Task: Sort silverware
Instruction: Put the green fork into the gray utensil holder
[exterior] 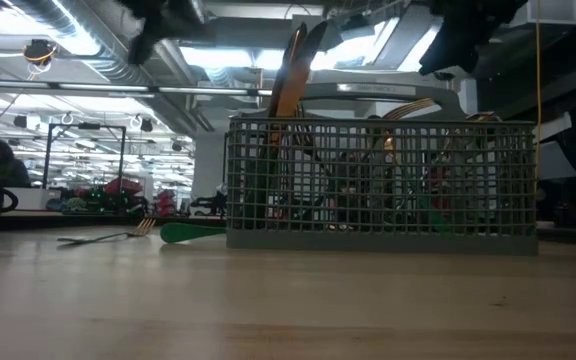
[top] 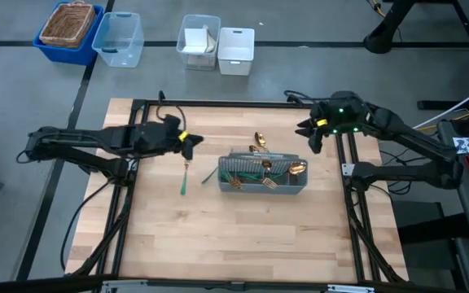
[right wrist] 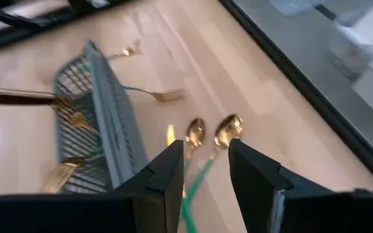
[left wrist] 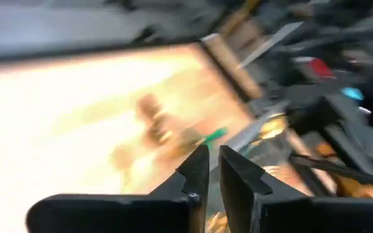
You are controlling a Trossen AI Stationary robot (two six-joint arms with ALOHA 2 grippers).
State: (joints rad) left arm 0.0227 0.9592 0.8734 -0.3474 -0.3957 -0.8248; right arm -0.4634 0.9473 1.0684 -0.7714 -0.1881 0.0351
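Gold-coloured silverware mostly stands in the grey mesh caddy near the middle of the wooden table, with both arms raised over the far half.
Two spoons lie just beyond the caddy's far side, and a green-handled fork lies loose on the wood to the caddy's left. The left gripper hovers above that fork, fingers nearly closed and holding nothing. The right gripper hangs near the table's far right corner, its fingers parted and empty, to the right of the spoons.
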